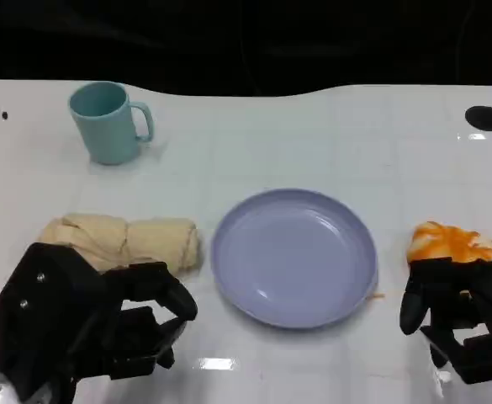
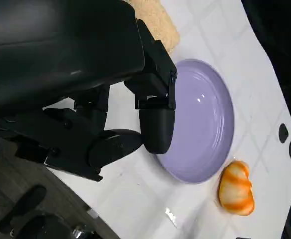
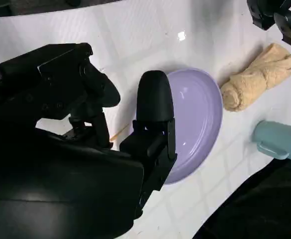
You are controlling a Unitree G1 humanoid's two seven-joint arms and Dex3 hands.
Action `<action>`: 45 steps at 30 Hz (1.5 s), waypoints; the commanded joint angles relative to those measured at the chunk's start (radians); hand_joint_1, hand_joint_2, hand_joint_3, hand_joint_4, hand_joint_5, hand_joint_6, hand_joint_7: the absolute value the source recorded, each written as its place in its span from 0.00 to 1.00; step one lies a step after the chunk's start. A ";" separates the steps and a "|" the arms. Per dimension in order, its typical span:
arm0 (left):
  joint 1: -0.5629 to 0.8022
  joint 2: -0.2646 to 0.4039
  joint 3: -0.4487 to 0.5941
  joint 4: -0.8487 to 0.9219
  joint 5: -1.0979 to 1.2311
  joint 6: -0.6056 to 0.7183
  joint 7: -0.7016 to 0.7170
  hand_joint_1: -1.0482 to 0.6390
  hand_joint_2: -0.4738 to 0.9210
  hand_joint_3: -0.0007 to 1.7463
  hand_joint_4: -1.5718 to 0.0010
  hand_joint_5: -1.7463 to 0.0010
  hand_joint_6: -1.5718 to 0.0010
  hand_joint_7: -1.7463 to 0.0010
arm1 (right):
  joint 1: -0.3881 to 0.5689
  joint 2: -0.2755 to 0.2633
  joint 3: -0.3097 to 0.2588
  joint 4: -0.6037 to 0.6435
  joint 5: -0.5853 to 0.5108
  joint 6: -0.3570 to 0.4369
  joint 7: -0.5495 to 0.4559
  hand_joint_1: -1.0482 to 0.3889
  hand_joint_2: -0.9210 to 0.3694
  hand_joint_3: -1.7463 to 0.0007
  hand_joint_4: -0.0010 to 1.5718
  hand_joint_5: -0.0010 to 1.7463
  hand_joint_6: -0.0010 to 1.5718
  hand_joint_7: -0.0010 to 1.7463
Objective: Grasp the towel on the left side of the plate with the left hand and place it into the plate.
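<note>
A rolled beige towel lies on the white table just left of the lavender plate. My left hand hovers in front of the towel, near the table's front edge, fingers closed and holding nothing. The left wrist view shows its fingers over the table beside the plate, with a corner of the towel behind. My right hand is at the lower right, fingers closed and holding nothing. The right wrist view shows the plate and the towel beyond it.
A teal mug stands at the back left. An orange-and-white object lies right of the plate, just beyond my right hand; it is also in the left wrist view. The mug is in the right wrist view too.
</note>
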 commanded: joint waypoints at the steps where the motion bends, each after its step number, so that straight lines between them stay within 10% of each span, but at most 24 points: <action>1: -0.004 0.010 0.009 0.000 -0.004 0.000 -0.001 0.55 0.92 0.41 0.64 0.00 0.62 0.16 | 0.001 -0.010 -0.006 -0.010 0.003 0.011 0.000 0.82 0.17 0.46 0.41 1.00 0.41 0.84; 17: 0.008 0.028 -0.007 0.078 0.101 -0.211 0.012 0.54 0.90 0.40 0.65 0.16 0.58 0.31 | -0.003 -0.006 -0.004 -0.002 -0.001 -0.004 -0.002 0.82 0.17 0.46 0.41 1.00 0.41 0.85; 23: 0.032 0.019 -0.008 0.078 0.161 -0.326 0.041 0.51 1.00 0.24 0.67 0.24 0.62 0.61 | 0.004 -0.004 -0.005 -0.013 0.002 -0.009 -0.004 0.82 0.19 0.44 0.42 1.00 0.41 0.85; 31: 0.024 0.043 -0.029 0.063 0.290 -0.404 0.078 0.47 1.00 0.14 0.75 0.43 0.69 0.88 | 0.005 -0.007 -0.008 -0.024 0.005 -0.001 -0.003 0.82 0.20 0.43 0.42 0.99 0.40 0.85; 45: -0.089 0.180 -0.114 0.094 0.814 -0.464 0.171 0.29 1.00 0.02 0.78 0.82 0.74 1.00 | 0.019 -0.006 -0.002 -0.060 0.005 0.031 -0.006 0.82 0.19 0.43 0.42 1.00 0.40 0.86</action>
